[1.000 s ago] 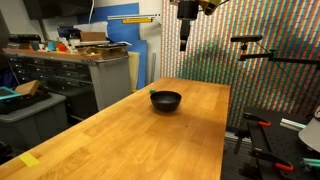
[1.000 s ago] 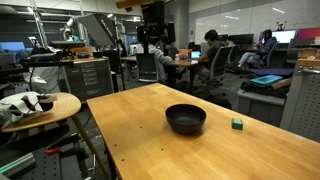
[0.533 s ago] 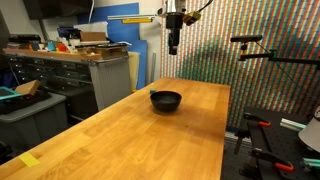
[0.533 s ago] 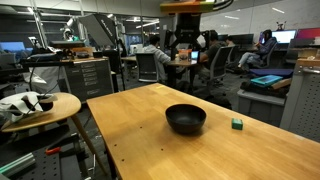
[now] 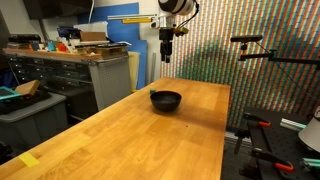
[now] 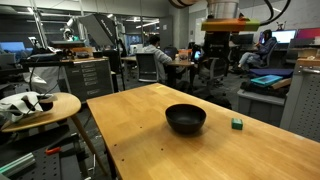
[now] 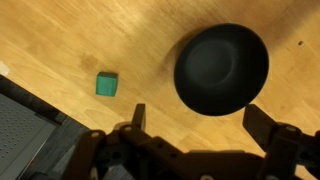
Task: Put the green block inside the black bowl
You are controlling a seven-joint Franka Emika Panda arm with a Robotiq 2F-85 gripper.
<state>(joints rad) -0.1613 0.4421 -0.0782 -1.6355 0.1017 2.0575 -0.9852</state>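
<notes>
My claw [image 7: 197, 112] hangs high over the table [image 7: 60, 40] with its two fingers [image 7: 137, 115] spread wide and nothing between them. In the wrist view the black bowl [image 7: 222, 68] lies below the claw, just ahead of the gap between the fingers and closer to one finger than to the other. The bowl has nothing in it. The green block [image 7: 107, 85] lies flat on the wood out past the opposite finger, apart from the bowl and near the table's edge.

In an exterior view the claw [image 6: 216, 62] points straight down, well above the bowl [image 6: 186, 119] and the block [image 6: 237, 124], which rest beside each other without touching. In an exterior view the claw [image 5: 166, 52] hangs above the far end of the table [image 5: 150, 140], higher than the bowl [image 5: 166, 99]; I can make out the block there, just behind the bowl.

Farther out, a grey drawer cabinet [image 5: 60, 75] stands off to one side of the table, and a small round side table [image 6: 40, 105] stands beside the table
</notes>
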